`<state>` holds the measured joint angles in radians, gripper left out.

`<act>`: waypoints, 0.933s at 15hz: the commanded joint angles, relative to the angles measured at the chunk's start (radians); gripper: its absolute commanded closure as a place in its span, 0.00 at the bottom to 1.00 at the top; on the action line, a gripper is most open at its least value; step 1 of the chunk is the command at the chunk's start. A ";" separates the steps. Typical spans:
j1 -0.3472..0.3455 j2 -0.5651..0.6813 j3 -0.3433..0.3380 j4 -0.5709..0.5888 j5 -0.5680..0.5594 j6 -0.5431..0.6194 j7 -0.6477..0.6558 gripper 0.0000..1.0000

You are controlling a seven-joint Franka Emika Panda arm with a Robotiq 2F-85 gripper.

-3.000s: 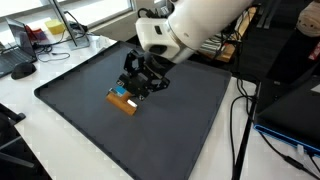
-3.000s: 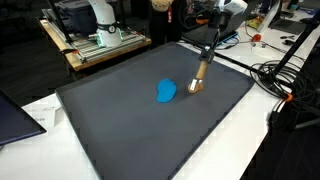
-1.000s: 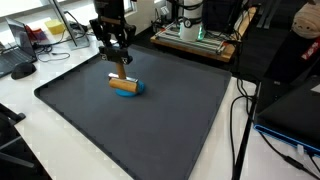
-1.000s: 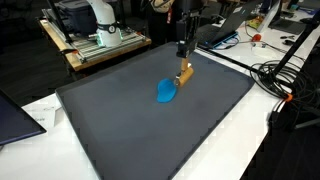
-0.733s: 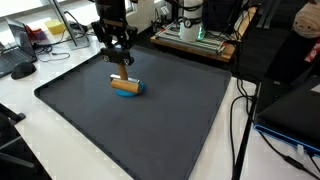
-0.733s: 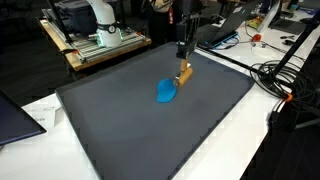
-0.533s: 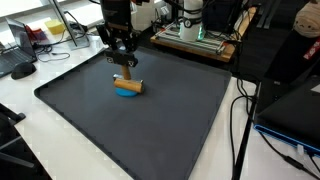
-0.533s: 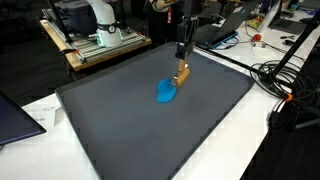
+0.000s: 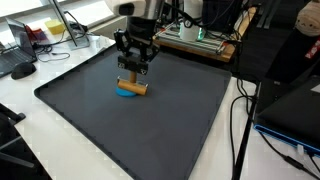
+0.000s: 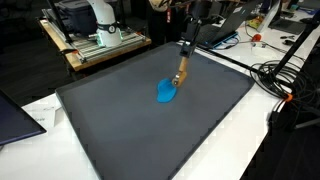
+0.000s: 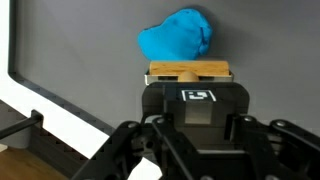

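Claw (image 9: 133,75) grips the wooden roller (image 11: 190,71), seemingly mid-carry; the blue lump (image 11: 178,36) just ahead means lowering calls for care.

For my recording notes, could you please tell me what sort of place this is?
Probably a robotics lab or workshop: my own white robot arm stands on a wooden bench behind the black mat, loose cables trail beside the table, and a laptop sits nearby.

Matte black hand (image 11: 190,88) built of jointed linkage bars — a small white-edged square marking on its body
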<state>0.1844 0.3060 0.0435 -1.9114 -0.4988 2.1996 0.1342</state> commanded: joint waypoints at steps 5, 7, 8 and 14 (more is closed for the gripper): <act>0.090 0.042 -0.002 0.022 -0.239 -0.089 0.150 0.77; 0.101 0.053 0.004 0.026 -0.280 -0.095 0.166 0.77; 0.108 0.059 0.005 0.025 -0.311 -0.089 0.177 0.77; 0.111 0.078 0.031 0.027 -0.354 -0.076 0.177 0.77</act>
<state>0.2973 0.3787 0.0598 -1.9044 -0.8266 2.1388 0.3045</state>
